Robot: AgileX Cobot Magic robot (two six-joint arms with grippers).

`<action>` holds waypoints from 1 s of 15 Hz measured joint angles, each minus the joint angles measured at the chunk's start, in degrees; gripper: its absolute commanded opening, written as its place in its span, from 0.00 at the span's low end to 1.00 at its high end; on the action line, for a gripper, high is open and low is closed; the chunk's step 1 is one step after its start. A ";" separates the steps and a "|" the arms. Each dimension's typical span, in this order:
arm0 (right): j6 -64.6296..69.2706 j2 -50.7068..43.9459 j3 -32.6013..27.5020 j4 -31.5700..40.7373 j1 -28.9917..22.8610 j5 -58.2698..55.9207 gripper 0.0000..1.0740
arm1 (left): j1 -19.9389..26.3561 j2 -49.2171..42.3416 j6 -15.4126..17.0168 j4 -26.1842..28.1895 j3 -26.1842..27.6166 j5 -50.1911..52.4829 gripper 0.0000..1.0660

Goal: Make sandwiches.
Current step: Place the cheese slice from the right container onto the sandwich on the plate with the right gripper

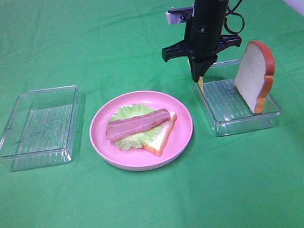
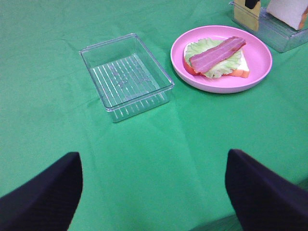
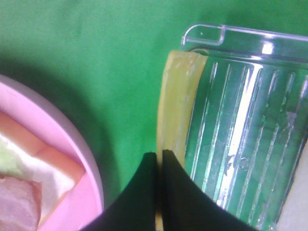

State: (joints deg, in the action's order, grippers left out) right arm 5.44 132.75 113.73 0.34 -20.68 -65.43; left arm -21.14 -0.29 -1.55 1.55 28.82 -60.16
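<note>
Centre, on plate [image 1: 102,145]: bread slice [image 1: 162,137], lettuce [image 1: 124,113], bacon [image 1: 137,124] stacked; bacon long axis left-right, right end slightly higher. Right of centre: right gripper [image 1: 198,77] clamped on cheese [image 3: 177,96], on edge along tray [image 1: 250,123] left wall. Same tray: second slice [image 1: 252,76] upright, leaning; left gripper [image 2: 154,190] jaws wide apart

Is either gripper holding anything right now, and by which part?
Right gripper pinches the yellow cheese slice by one thin edge, at the tray wall. Left gripper is open, holding nothing.
</note>
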 measured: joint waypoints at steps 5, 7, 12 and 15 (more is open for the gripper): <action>-0.06 -0.29 8.71 0.23 0.00 -3.95 0.00 | 0.00 0.00 0.00 0.00 0.00 0.00 0.73; -1.03 -1.43 9.00 2.75 0.00 -3.95 0.00 | 0.00 0.00 0.00 0.00 0.00 0.00 0.73; -6.25 -5.21 8.88 16.16 0.00 -4.07 0.00 | 0.00 0.00 0.00 0.00 0.00 0.00 0.73; -14.90 -7.96 2.92 34.66 0.00 -3.90 0.00 | 0.00 0.00 0.00 0.00 0.00 0.00 0.73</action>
State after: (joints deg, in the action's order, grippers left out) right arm -9.45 124.79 116.65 35.01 -20.68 -69.33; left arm -21.14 -0.29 -1.55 1.55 28.82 -60.16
